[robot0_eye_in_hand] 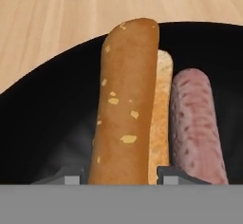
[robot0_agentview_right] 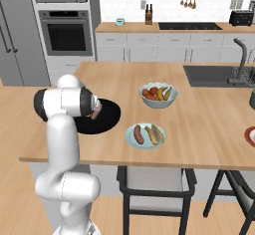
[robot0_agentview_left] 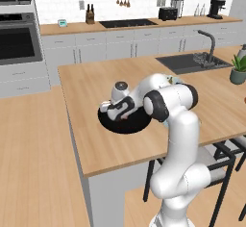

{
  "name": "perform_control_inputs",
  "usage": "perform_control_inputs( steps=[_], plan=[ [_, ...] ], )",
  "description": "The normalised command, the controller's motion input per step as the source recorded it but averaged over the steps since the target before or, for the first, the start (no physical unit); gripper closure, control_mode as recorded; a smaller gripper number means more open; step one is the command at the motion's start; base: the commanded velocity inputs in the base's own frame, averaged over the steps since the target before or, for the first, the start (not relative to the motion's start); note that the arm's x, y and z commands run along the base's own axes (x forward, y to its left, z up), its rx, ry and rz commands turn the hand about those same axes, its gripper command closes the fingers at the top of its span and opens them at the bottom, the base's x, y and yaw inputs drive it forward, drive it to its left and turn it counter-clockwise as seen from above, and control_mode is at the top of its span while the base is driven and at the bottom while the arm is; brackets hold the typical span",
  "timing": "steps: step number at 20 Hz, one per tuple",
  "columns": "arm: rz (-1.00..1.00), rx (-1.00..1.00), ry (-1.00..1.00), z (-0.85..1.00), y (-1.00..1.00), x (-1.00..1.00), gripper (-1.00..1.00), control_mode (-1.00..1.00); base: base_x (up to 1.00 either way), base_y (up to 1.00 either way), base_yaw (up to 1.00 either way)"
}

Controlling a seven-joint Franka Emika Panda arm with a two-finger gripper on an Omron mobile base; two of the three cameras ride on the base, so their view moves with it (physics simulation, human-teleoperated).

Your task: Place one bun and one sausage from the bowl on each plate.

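Straddling a long speckled brown bun (robot0_eye_in_hand: 126, 104), gripper (robot0_eye_in_hand: 122, 176) fingers spread, smooth pink sausage (robot0_eye_in_hand: 195, 123) beside, flat black bowl (robot0_eye_in_hand: 47, 123).

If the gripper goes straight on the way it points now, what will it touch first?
Most likely the bun: it lies in the black bowl, right between the fingertips of the gripper. The sausage lies just beside that line. How near the bun is, the hand view does not tell.
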Motion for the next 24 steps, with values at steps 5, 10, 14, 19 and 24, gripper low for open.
perform_control_inputs(
  steps=[5, 10, 14, 19, 24],
  plan=[
    [0.00, 0.00, -0.04, -0.02, 0.00, 0.00, 1.00, -1.00, 0.00, 0.00, 0.00],
    [0.00, 0.02, -0.02, 0.19, 0.00, -0.03, 1.00, -1.00, 0.00, 0.00, 0.00],
    [-0.06, 0.00, -0.01, 0.75, 0.08, -0.44, 1.00, -1.00, 0.00, 0.00, 0.00],
    [-0.08, 0.00, 0.10, 1.00, 0.02, -0.72, 1.00, -1.00, 0.00, 0.00, 0.00],
    [-0.01, 0.05, 0.16, 0.87, -0.20, -0.96, 1.00, -1.00, 0.00, 0.00, 0.00]
  ],
)
